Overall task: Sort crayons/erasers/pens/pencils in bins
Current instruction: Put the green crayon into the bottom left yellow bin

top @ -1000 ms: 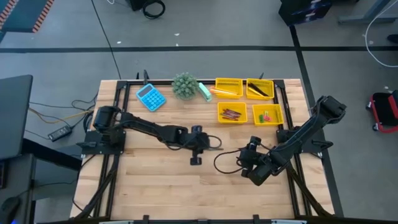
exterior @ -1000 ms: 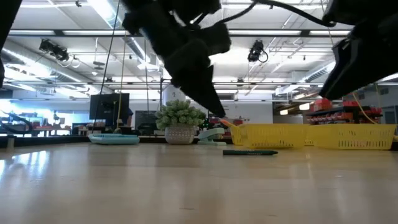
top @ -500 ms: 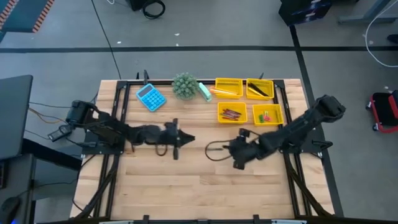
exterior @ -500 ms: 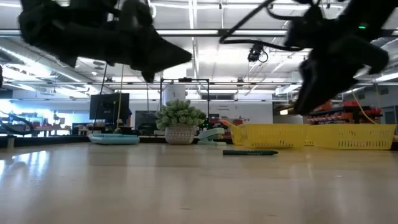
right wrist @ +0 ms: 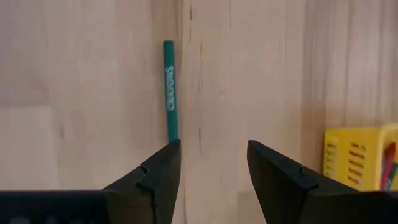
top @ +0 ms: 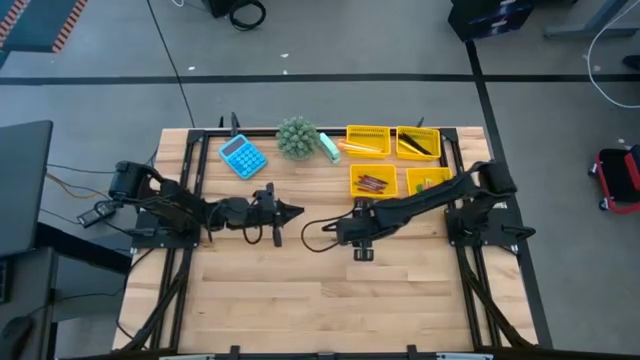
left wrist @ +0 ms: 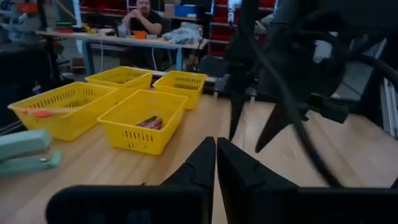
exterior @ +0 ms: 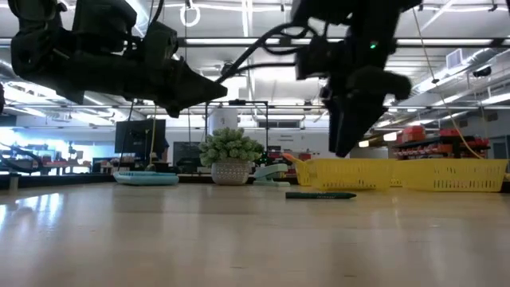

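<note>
A dark green stick with white lettering (right wrist: 169, 90) lies flat on the wood and also shows as the stick (exterior: 321, 194) in the low view. My right gripper (right wrist: 211, 149) hangs above its near end, open, pointing steeply down and touching nothing. Four yellow bins stand at the far right. They hold pencils (top: 368, 140), pens (top: 418, 143), crayons (top: 372, 181) and erasers (top: 430, 183). My left gripper (top: 293, 210) is left of centre, held level, shut and empty (left wrist: 216, 149).
A blue calculator (top: 242, 155), a potted plant (top: 297, 137) and a pale green object (top: 330, 147) stand along the far edge. Bare wood covers the near half of the table (top: 300, 300). A person sits in the room beyond (left wrist: 143, 15).
My left gripper has drawn back toward the table's left edge and tipped up from pointing down to level. My right gripper has swung from the near right toward the table's centre, coming over the green stick, and stays open. The stick has not moved.
</note>
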Controlling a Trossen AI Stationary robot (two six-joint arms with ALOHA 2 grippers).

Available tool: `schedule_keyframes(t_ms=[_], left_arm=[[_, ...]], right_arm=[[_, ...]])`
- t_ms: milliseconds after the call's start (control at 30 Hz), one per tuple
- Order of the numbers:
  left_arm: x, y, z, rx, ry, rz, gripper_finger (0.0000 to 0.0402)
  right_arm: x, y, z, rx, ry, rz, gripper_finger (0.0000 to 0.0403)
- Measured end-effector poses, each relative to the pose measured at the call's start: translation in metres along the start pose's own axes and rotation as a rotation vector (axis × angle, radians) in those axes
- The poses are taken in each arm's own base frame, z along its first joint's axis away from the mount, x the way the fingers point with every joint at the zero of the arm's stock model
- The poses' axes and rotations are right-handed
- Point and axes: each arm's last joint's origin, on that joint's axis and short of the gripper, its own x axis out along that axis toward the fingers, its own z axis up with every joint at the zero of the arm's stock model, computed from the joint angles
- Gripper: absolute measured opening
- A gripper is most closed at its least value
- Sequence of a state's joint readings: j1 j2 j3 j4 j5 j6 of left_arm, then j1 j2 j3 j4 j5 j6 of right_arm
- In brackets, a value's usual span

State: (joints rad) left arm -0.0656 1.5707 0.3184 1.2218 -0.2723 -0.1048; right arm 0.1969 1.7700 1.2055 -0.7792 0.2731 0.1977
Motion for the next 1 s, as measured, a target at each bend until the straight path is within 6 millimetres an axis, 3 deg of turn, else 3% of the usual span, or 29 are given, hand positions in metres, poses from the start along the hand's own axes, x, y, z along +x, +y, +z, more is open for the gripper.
schedule_keyframes(t_ms=[267, 600, 1000], left_arm=[[0.001, 0.003, 0.002, 0.081, -0.016, 0.011, 0.0029], [0.003, 0.015, 0.004, 0.067, -0.027, 0.063, 0.0016], [0.003, 0.016, 0.004, 0.037, -0.025, 0.066, 0.0024]], right_arm=[[0.024, 0.005, 0.006, -0.001, 0.053, 0.066, 0.0181], [0.031, -0.001, 0.008, 0.086, 0.062, 0.124, 0.0153], [0.036, 0.000, 0.006, 0.095, 0.064, 0.127, 0.0151]])
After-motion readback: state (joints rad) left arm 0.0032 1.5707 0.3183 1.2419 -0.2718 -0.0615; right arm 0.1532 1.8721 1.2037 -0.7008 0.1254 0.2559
